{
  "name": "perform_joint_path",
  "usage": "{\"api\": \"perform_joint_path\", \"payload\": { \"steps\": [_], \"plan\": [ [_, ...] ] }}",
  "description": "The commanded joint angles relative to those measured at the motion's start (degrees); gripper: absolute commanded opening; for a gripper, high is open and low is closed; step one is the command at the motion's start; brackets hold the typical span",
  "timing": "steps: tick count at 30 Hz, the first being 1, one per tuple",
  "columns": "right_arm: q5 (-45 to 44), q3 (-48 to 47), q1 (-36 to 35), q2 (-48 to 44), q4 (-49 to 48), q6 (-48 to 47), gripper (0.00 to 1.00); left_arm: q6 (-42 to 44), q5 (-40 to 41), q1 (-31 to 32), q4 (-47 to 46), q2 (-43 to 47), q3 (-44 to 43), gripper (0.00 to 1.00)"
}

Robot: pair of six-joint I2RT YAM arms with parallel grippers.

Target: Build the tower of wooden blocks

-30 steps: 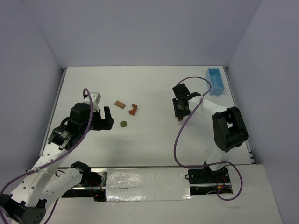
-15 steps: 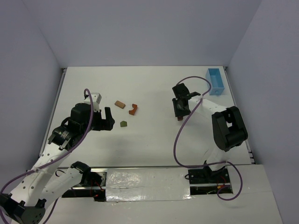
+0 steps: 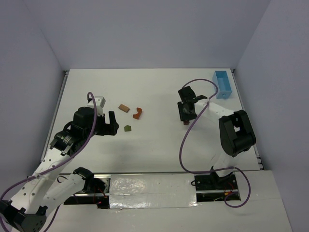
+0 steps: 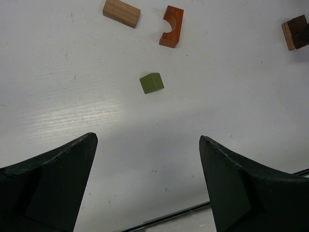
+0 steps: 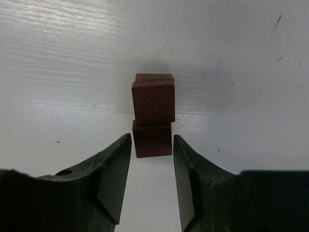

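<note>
From above, the left gripper point(image 3: 114, 123) hovers over the left half of the white tabletop point(image 3: 159, 145), its fingers spread wide. Three wood blocks lie loose just beyond it: a tan block point(image 3: 124, 108), an orange arch point(image 3: 138, 113) near that, and a green block point(image 3: 127, 128) closest to the fingers. The right gripper point(image 3: 186, 117) points down at the dark brown blocks point(image 3: 185, 122) right of centre, well apart from the other three. A light blue box point(image 3: 223, 84) sits in the far right corner.

The left wrist view shows both fingers point(image 4: 53, 183) far apart and holding nothing. The green block lies on the tabletop between and beyond them.

In the right wrist view the fingers point(image 5: 113, 176) stand partly apart on either side of the dark brown blocks. A thin sliver of tabletop shows on each side, so they are not clamped. The two brown pieces sit one against the other (stacked or end to end, I cannot tell).
</note>
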State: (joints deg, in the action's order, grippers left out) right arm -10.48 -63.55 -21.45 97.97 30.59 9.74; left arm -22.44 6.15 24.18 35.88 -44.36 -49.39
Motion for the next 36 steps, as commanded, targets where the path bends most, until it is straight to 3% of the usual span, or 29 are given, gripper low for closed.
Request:
{"api": "perform_joint_path", "payload": {
  "steps": [1, 11, 15, 36],
  "plan": [
    [-0.33, -2.28, 0.36, 0.82, -0.88, -0.51, 0.49, 0.99, 0.09, 0.34, -1.86, 0.85, -0.19, 0.99],
    [-0.15, -2.02, 0.36, 0.9, -0.88, -0.6, 0.5, 0.99, 0.0, 0.69, -1.86, 0.85, -0.18, 0.99],
    [0.11, -1.67, 0.36, 0.99, -0.88, -0.42, 0.45, 1.08, -0.09, 0.69, -1.86, 0.85, -0.27, 0.99],
    [-0.77, -1.93, 0.97, 1.78, -0.71, 0.02, 0.41, 0.9, 0.18, 1.39, -1.78, 1.29, -0.18, 1.0]
  ]
}}
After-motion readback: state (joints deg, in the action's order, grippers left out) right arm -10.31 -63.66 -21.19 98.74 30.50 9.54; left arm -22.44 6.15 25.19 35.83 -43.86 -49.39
